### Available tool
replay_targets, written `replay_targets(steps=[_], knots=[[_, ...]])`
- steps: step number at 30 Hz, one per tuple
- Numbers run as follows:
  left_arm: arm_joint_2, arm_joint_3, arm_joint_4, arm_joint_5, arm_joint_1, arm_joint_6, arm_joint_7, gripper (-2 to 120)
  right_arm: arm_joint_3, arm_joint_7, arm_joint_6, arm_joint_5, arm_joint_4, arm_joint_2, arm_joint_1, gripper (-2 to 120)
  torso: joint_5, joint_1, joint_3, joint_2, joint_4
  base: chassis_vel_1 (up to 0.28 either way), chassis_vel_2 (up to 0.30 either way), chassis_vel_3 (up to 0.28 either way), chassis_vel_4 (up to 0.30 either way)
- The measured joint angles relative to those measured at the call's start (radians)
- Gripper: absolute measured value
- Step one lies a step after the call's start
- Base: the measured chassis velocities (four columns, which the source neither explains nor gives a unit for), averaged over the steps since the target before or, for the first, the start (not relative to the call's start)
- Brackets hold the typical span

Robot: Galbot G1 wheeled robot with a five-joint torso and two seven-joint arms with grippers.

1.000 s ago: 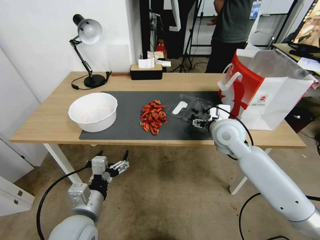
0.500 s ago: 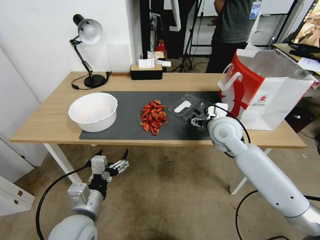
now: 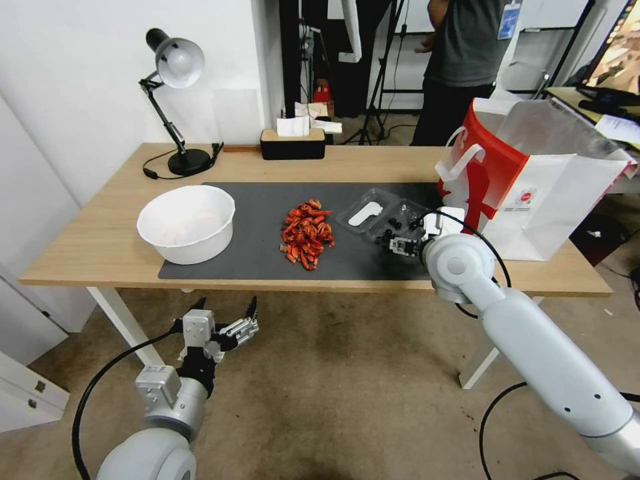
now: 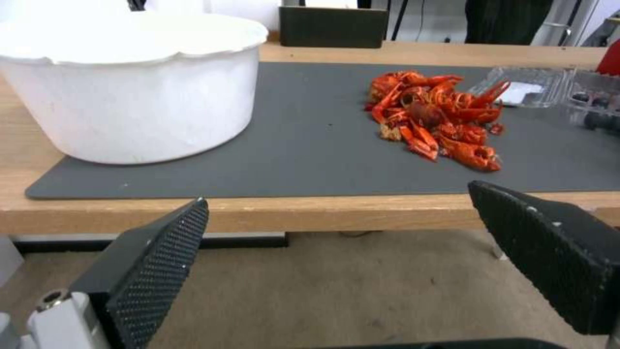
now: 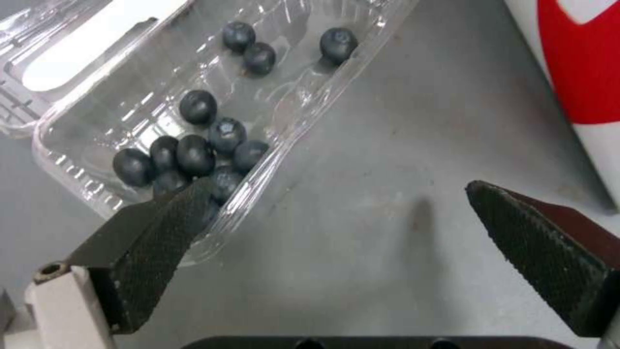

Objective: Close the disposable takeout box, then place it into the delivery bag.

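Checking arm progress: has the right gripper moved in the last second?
Yes, slightly. The right gripper went left toward the crayfish pile, then came back right toward the bag, ending near the open box.

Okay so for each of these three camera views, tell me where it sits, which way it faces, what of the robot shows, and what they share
Head view: high on the robot, facing forward and down at the wooden table; both arms show, left gripper low before the table, right gripper at the transparent plastic clamshell takeout box.
Left wrist view: just above table height, in front of the edge, facing across the dark grey mat; own open fingers show.
Right wrist view: above the mat, facing down on the box; own open fingers show.
Shared: the box and the red and white paper delivery bag.
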Motion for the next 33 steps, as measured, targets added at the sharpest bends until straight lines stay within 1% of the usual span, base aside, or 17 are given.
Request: replay_targets(steps=[13, 23, 33], knots=[[-0.008, 0.002, -0.001, 0.000, -0.001, -0.004, -0.002, 100, -0.013, 0.017, 0.000, 0.047, 0.000, -0.029, 0.018, 100, 0.0001, 0.000, 0.000, 0.000, 0.0000, 0.000, 0.000, 0.000, 0.000], [-0.011, 0.004, -0.004, 0.001, -0.001, -0.006, -0.003, 100, -0.017, 0.020, 0.000, 0.056, 0.001, -0.039, 0.022, 100, 0.0001, 0.000, 0.000, 0.000, 0.0000, 0.000, 0.000, 0.000, 0.000], [-0.010, 0.005, -0.004, 0.001, -0.006, -0.009, -0.004, 100, -0.027, 0.021, 0.000, 0.085, 0.004, -0.090, 0.034, 100, 0.0001, 0.000, 0.000, 0.000, 0.0000, 0.000, 0.000, 0.000, 0.000]])
